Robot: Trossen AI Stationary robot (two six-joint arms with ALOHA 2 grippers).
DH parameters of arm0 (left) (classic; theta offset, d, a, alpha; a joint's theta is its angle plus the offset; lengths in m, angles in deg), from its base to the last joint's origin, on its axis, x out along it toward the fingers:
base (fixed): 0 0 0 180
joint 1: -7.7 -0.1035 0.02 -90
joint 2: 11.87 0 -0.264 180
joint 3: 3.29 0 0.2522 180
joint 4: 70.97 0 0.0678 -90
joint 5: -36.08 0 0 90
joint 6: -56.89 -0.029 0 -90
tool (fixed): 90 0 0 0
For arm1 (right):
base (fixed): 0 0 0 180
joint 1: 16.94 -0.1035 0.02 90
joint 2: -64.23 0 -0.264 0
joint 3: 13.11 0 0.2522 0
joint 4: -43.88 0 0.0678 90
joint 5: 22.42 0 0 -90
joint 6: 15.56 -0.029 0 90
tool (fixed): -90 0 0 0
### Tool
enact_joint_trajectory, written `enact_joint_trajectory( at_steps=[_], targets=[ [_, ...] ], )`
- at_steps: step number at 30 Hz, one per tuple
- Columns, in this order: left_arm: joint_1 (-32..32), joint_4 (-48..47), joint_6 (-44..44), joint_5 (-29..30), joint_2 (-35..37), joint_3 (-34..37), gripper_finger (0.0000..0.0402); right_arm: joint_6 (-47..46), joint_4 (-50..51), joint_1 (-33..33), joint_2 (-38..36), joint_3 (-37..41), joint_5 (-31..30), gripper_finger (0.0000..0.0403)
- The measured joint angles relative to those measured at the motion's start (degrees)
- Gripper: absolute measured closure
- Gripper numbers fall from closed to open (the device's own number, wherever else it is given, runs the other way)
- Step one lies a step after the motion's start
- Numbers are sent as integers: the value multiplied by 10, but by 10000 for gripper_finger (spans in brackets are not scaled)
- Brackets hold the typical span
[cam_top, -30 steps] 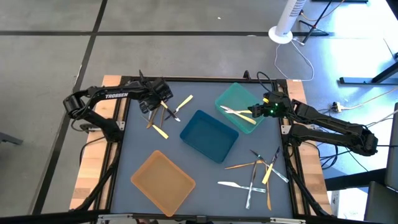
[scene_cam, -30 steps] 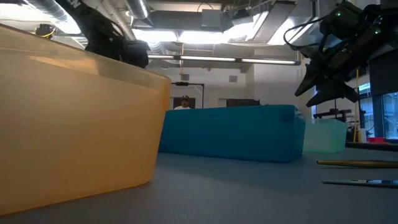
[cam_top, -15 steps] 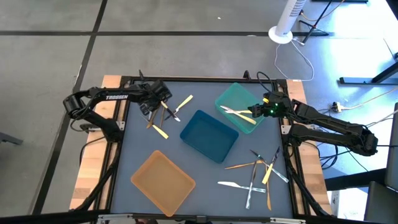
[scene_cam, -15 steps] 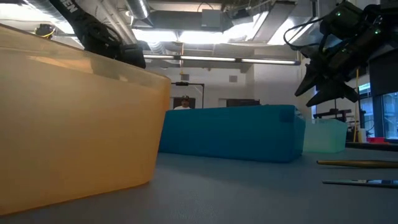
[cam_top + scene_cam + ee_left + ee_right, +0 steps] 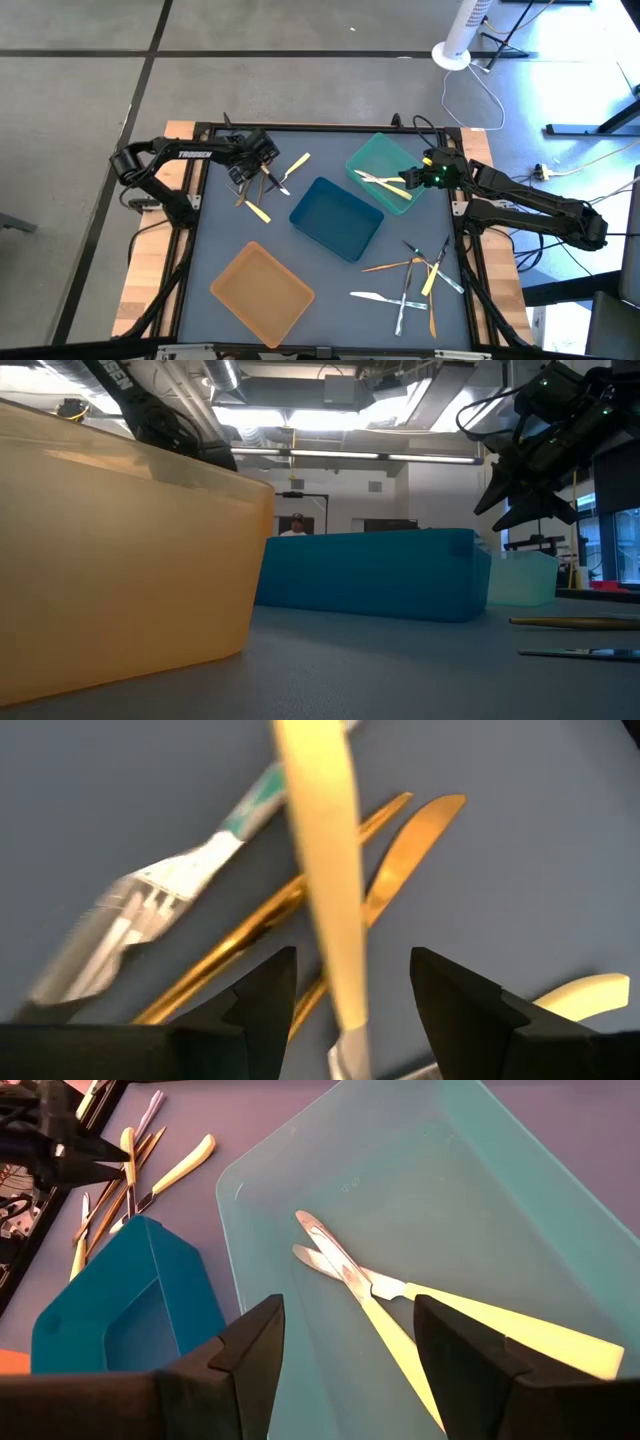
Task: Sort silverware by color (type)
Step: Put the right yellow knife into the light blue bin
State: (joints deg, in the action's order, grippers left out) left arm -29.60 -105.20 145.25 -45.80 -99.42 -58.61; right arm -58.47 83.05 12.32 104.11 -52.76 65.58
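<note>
Left claw: fingers about half open, holding nothing, poised over the small group of silverware at the far-left part of the surface. Left wrist view, between the fingers: one pale yellow handle running through the gap, two orange pieces crossed beneath it, one silvery fork to the side; contact with the fingers cannot be told.

Right claw: fingers parted, empty, held above the teal tray.

Trays, three, counted near to far in the high view: one orange tray, one blue tray, one teal tray.

Silverware, loose: near-right pile of roughly seven crossed pieces, orange, yellow and silvery; far-left group of about five.

Silverware, sorted: two yellow-handled knives crossed inside the teal tray, seen clearly in the right wrist view and the high view.

Low view adds: orange tray wall filling the near left, two pieces lying flat at right, a person far behind.
</note>
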Motion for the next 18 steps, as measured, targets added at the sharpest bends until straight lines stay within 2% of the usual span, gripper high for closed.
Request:
enact_joint_trajectory(
  at_steps=[4,13,18],
  targets=[
    [-9,43,-3,-1,-21,0,210,0,0,0,0,0,0,194],
    [-17,30,-2,-2,-24,0,211,0,0,0,0,0,0,194],
    [-17,31,-2,-3,-24,0,229,0,0,0,0,0,0,194]
  ],
)
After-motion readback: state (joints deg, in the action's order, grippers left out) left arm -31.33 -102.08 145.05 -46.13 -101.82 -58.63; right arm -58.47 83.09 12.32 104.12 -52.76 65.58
